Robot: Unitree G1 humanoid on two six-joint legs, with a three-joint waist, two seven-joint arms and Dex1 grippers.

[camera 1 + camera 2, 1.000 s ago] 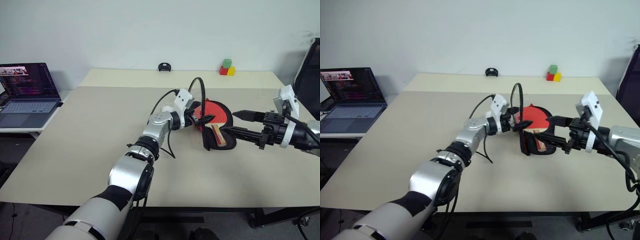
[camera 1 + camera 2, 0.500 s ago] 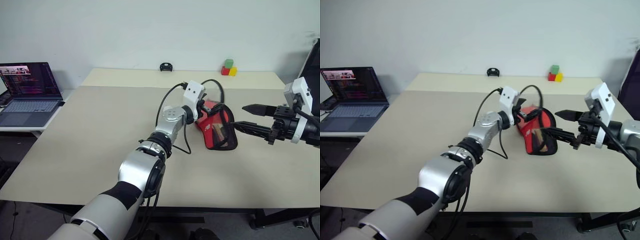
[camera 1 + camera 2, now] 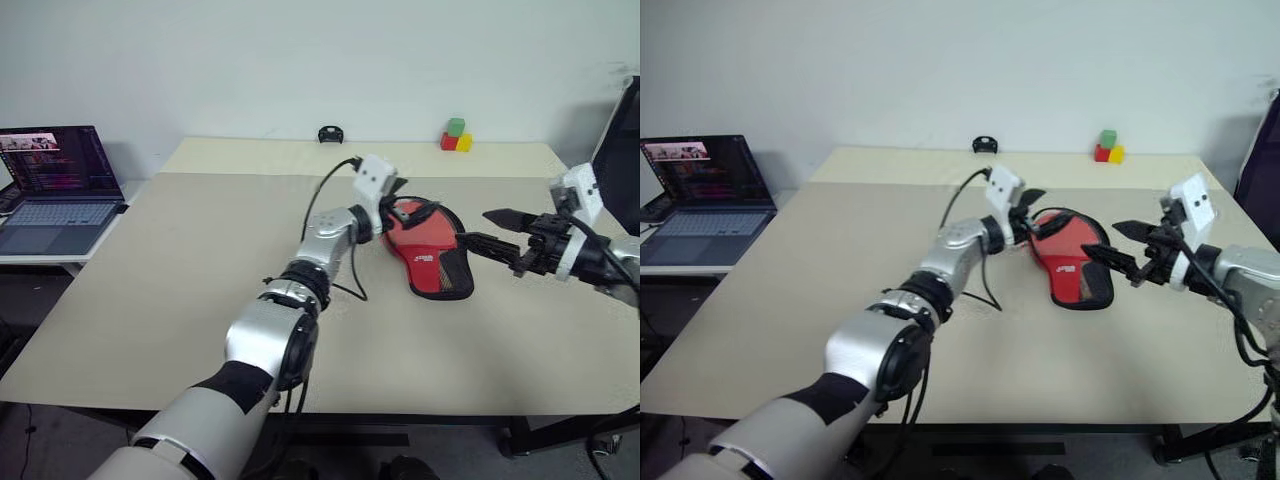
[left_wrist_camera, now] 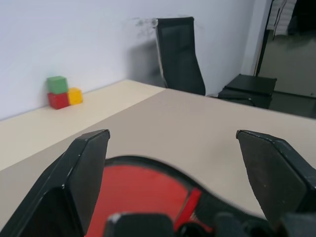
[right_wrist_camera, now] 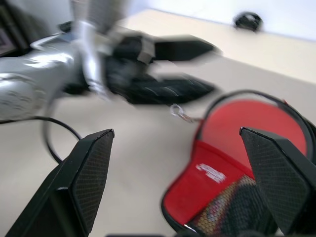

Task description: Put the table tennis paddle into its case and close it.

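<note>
Red fabric case (image 3: 425, 250): lid folded down over paddle, unzipped. Left gripper (image 3: 392, 197) and right gripper (image 3: 492, 230) both released, empty. Next: zip closure, judged.

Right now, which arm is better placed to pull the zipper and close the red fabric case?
Probably the left. The open left gripper sits at the round end of the red fabric case, beside the small metal zipper pull. The open right gripper hovers off the narrow end.

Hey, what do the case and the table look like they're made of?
The case looks like soft matte fabric: red cloth with a white logo, black piping round the edge and black mesh at its narrow end. The table looks like smooth beige laminate or coated board, with an even colour and no visible grain; which one is unclear.
</note>
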